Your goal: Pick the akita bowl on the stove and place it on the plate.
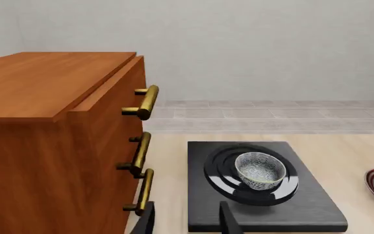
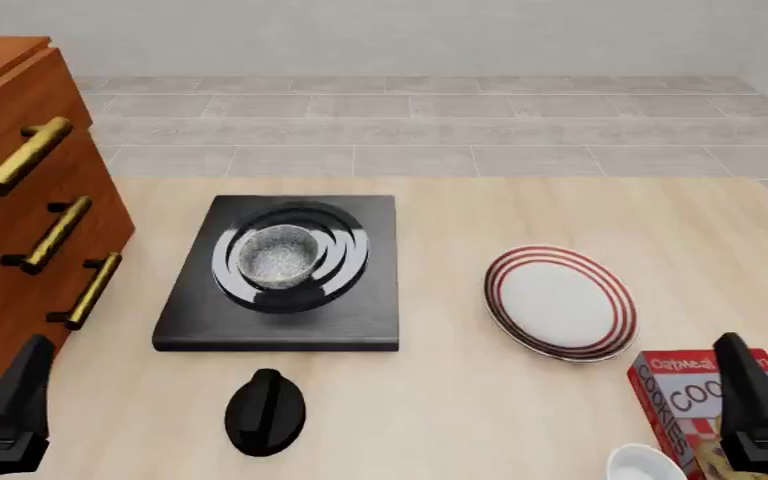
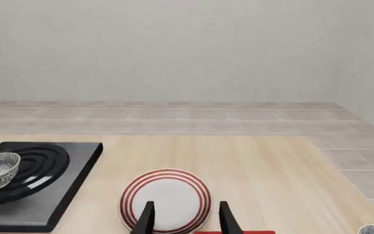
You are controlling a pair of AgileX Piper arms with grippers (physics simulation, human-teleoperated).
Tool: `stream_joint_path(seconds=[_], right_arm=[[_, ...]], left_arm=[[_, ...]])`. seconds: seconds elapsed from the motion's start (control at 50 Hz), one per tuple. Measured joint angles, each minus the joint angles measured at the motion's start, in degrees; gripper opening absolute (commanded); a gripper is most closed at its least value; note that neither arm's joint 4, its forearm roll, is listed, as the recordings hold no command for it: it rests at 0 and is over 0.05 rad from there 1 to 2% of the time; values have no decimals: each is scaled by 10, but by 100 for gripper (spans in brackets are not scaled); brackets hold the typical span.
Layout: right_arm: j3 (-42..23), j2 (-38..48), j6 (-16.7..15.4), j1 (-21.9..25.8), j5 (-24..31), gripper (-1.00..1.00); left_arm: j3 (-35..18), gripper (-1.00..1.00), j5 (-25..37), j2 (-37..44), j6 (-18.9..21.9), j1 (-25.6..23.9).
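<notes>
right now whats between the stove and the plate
Nothing: in the front view only bare tabletop separates the stove from the plate. The black knob sits nearer the camera, off that line. The right wrist view shows the same bare gap.

Akita bowl (image 2: pixel 279 256) upright on stove (image 2: pixel 281 315) burner rings; red-striped white plate (image 2: pixel 560 303) right of stove, apart.

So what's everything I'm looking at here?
akita bowl: two, speckled light grey outside, one on the stove's burner rings, one partly in view at the right
stove: one, black, table's left half
plate: one, white with red stripes, right of the stove
knob: one, black, in front of the stove
cabinet: one, brown wood with brass handles, far left
cookie box: one, red, near right
white bowl: one, beside the box
left gripper: black, open
right gripper: black, open
</notes>
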Motion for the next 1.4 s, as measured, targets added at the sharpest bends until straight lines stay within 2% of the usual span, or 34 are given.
stream_joint_path(seconds=[0.22, 0.34, 0.66, 0.84, 1.1, 1.4], right_arm=[[-1, 1, -4, 2, 2, 100], [-8, 25, -19, 19, -12, 100], [-65, 252, -39, 63, -143, 100], [-114, 371, -42, 90, -190, 100], [-206, 521, -53, 131, -206, 100], [-308, 644, -71, 179, -182, 100]], left_arm=[[0, 100, 0, 0, 0, 0], [0, 100, 0, 0, 0, 0], [0, 100, 0, 0, 0, 0], [0, 100, 0, 0, 0, 0], [0, 100, 0, 0, 0, 0], [0, 100, 0, 0, 0, 0]])
